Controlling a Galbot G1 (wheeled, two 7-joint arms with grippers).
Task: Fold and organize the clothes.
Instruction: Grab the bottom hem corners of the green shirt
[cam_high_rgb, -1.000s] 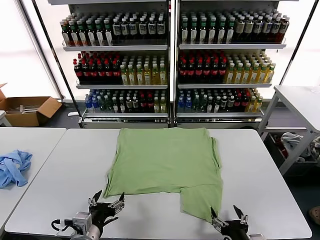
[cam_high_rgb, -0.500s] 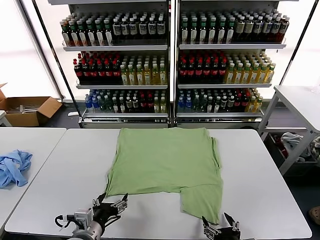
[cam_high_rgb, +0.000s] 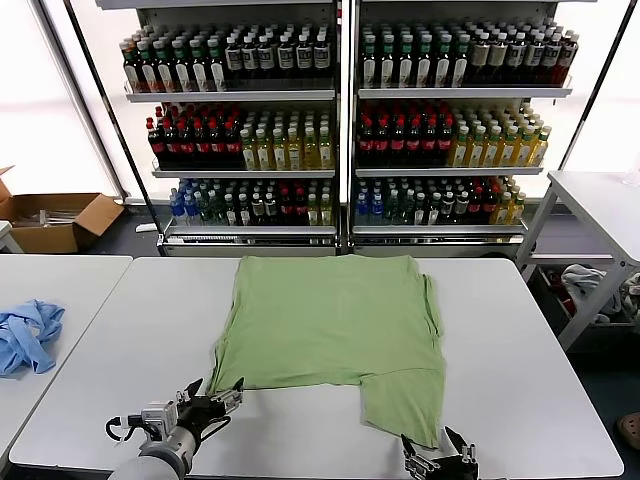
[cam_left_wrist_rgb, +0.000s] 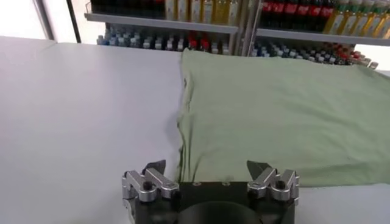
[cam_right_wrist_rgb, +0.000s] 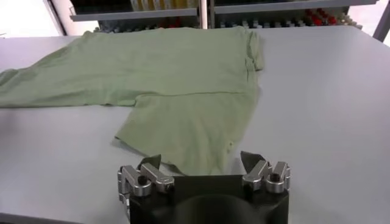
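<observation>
Head view | green polo shirt (cam_high_rgb: 335, 330) spread flat mid-bench (cam_high_rgb: 530, 350), one flap reaching near edge | left hand (cam_high_rgb: 213, 398) fingers apart, just off shirt's near-left corner | right hand (cam_high_rgb: 438, 461) fingers apart, empty, at flap's hem | blue garment (cam_high_rgb: 25, 335) on left bench

Soft matt cloth: green shirt (cam_high_rgb: 335, 335). Smooth matt surface: white table (cam_high_rgb: 140, 330). Dull bare metal fingers on black housing: left gripper (cam_left_wrist_rgb: 210, 176), right gripper (cam_right_wrist_rgb: 201, 172).
</observation>
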